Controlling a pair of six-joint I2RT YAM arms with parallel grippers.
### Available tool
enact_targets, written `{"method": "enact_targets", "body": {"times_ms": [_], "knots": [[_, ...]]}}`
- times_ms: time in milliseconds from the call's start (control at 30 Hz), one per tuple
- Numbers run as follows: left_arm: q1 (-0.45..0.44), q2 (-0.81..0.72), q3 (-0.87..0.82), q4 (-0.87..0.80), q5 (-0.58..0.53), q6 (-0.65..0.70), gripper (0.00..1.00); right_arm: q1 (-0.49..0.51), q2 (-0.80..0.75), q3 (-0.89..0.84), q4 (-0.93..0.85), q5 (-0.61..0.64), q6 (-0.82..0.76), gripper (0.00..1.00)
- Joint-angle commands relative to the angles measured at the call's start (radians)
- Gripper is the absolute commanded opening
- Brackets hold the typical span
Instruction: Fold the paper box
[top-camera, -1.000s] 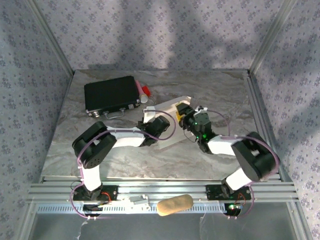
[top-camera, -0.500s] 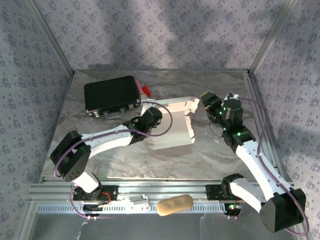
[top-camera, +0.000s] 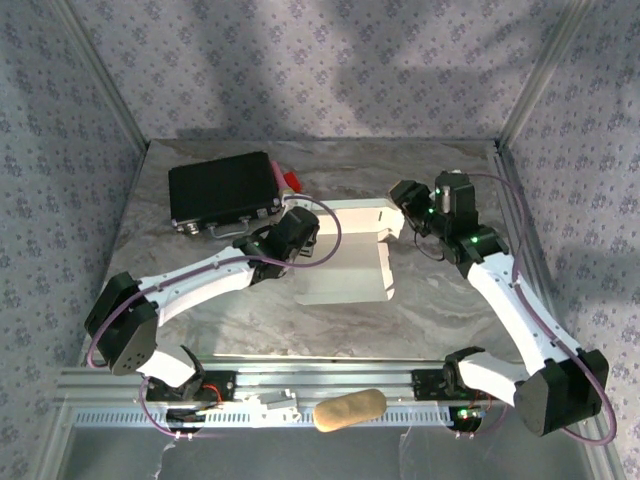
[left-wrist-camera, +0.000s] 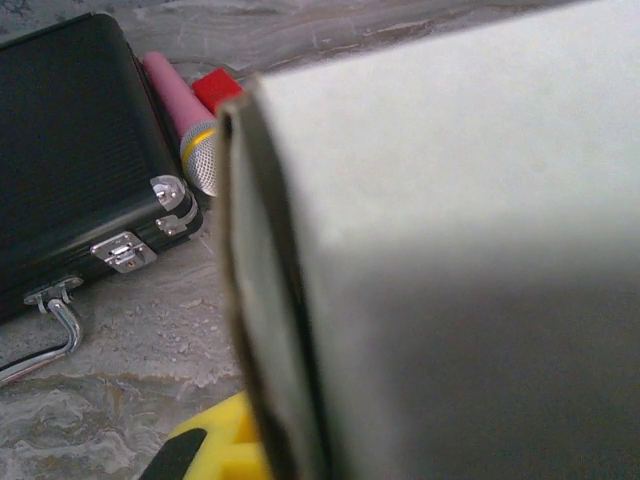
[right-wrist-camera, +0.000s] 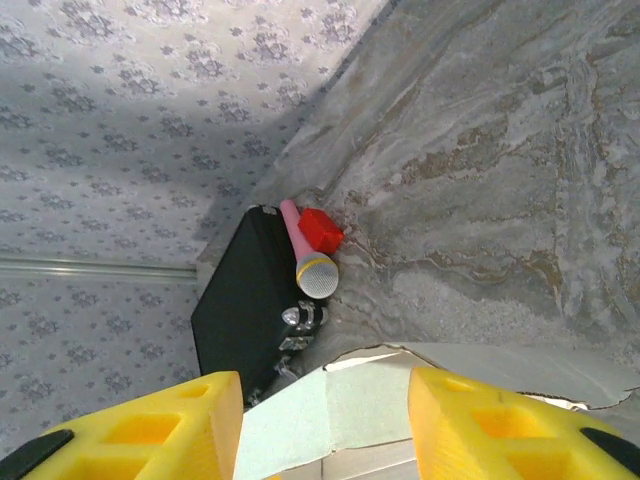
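Left hand (top-camera: 303, 226) is kept shut on the plain white thin-cardboard paper box (top-camera: 345, 275), whose far flap (right-wrist-camera: 330, 405) could be creased if the right hand (top-camera: 402, 205), fingers held apart clear of it, is closed askew.

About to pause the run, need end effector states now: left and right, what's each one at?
Left end effector: closed, gripping the paper box.
Right end effector: open, fingers clear of the box's edge, not clamped on it.

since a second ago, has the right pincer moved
Yes. In the top view the right pincer has swung to the right and slightly up the picture, farther from the black case.
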Motion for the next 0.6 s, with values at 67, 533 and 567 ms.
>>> {"method": "enact_targets", "body": {"times_ms": [67,533,567], "knots": [[0.001,-0.021,0.043,-0.036,0.016,-0.005,0.0,0.015,0.012,0.027,-0.029,-0.007,-0.02,0.48],[-0.008,-0.008,0.08,-0.064,0.014,-0.005,0.0,0.065,0.064,0.022,0.003,0.011,0.01,0.43],[-0.009,-0.007,0.081,-0.063,0.014,-0.005,0.0,0.066,0.067,0.023,0.005,0.011,0.011,0.43]]}}
